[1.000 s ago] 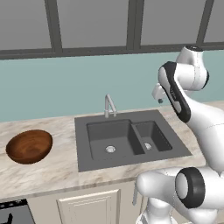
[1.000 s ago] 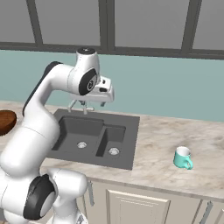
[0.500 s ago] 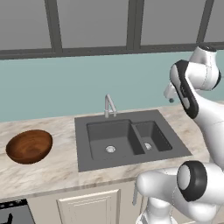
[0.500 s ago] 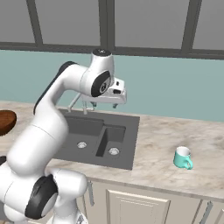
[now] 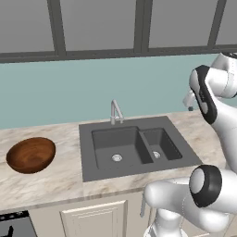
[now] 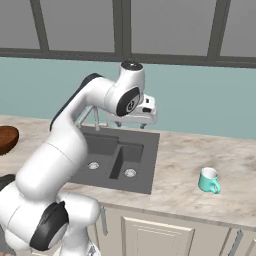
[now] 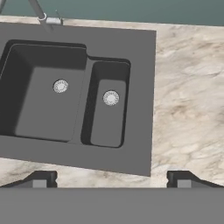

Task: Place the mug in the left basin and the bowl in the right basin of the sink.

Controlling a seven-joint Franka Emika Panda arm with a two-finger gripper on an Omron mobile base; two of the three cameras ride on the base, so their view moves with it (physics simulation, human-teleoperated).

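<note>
The teal mug (image 6: 209, 180) stands upright on the marble counter, well to the right of the dark grey sink (image 6: 149, 162). At the far left of the counter sits the reddish-brown bowl (image 5: 30, 155), also seen at the edge as the bowl (image 6: 6, 139). My gripper (image 6: 131, 124) hangs open and empty high above the sink's back right corner, far from both. From the hand, the gripper (image 7: 111, 180) looks down on the left basin (image 7: 43, 100) and the narrower right basin (image 7: 107, 111), both bare down to their drains.
A slim silver faucet (image 5: 115, 111) rises behind the sink. A teal backsplash and dark-framed windows close off the back. Marble counter (image 7: 188, 100) stretches right of the sink toward the mug. Cabinet doors (image 6: 160, 235) run below the counter edge.
The arm has swung to the right, carrying the open gripper from over the faucet toward the sink's right side. Mug and bowl have stayed put.
</note>
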